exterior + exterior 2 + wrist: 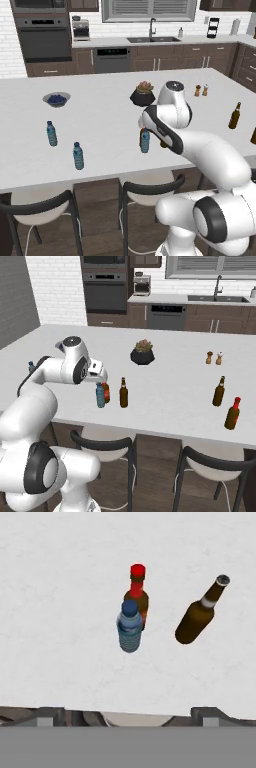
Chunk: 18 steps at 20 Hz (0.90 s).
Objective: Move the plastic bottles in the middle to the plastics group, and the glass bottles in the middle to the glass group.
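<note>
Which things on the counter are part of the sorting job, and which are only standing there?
Part of the job:
- middle water bottle
- red-topped bottle
- amber bottle
- plastics group
- glass group
- tool, open, short of the middle bottles

Only standing there:
- berry bowl
- plant pot
- shakers

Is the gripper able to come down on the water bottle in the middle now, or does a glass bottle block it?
Not yet. The open gripper is still short of the water bottle, whose cap is uncovered. The red-topped bottle stands very close behind it, so the fingers have little room there.
</note>
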### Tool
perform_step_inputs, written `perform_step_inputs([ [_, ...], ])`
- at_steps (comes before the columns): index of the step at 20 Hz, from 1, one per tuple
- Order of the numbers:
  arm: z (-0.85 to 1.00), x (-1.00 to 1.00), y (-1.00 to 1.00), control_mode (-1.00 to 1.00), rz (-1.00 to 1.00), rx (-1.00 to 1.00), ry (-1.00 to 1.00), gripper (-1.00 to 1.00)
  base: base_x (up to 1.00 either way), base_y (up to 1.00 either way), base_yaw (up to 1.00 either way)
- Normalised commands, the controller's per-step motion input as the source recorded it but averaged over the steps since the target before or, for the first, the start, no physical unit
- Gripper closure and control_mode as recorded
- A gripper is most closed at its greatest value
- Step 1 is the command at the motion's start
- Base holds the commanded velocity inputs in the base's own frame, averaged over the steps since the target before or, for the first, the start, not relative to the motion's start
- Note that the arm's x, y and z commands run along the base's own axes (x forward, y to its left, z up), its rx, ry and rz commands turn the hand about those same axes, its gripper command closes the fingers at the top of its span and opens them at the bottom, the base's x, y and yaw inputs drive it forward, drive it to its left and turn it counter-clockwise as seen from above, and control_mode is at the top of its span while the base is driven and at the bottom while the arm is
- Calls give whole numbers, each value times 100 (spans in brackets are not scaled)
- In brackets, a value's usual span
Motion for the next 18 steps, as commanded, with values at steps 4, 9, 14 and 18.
perform_step_inputs([
  [4,0,39,0,-100,0,2,0,-100,0,0,0],
  [9,0,24,0,-100,0,0,1,-100,0,0,0],
  [14,-8,32,0,-100,0,0,0,-100,0,0,0],
  [18,-26,25,0,-100,0,0,0,-100,0,0,0],
])
